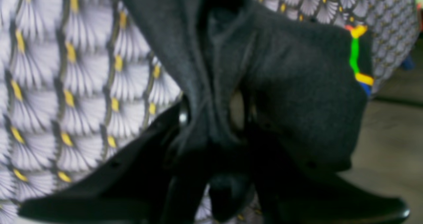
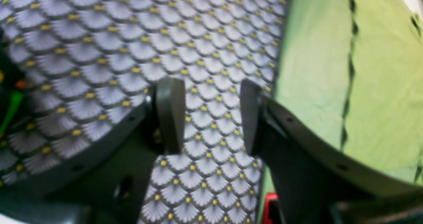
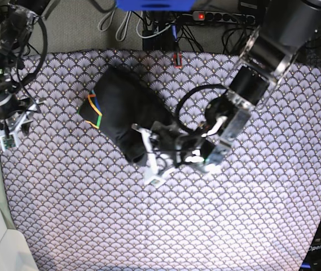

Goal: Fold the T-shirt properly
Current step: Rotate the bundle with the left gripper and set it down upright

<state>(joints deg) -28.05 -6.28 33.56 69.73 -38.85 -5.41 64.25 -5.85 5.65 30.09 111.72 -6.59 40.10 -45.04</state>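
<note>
We see the T-shirt (image 3: 123,116) lying bunched into a dark, elongated bundle on the tablecloth (image 3: 92,214), a little left of the middle and towards the far edge in the base view. It runs diagonally, with its coloured outline print (image 3: 94,111) showing at the upper-left end of the bundle. In the left wrist view the same print (image 1: 358,57) sits at the far right edge of the dark cloth, in green, yellow, orange and blue.

At the lower-right end of the bundle we find the left gripper (image 3: 155,151), its jaws nearly together and pinched on a gathered fold of the T-shirt (image 1: 297,95). From the wrist camera, the fabric rises out from between the jaws in tight creases and spreads wider above them. We cannot tell whether that end is lifted clear of the tablecloth.

The right gripper (image 2: 206,115) is well apart from the shirt, near the table's left edge in the base view. Its fingers (image 2: 170,113) stand half open with nothing between them, only the fan pattern visible below. A pale green surface (image 2: 380,85) lies beyond the cloth's edge there.
</note>
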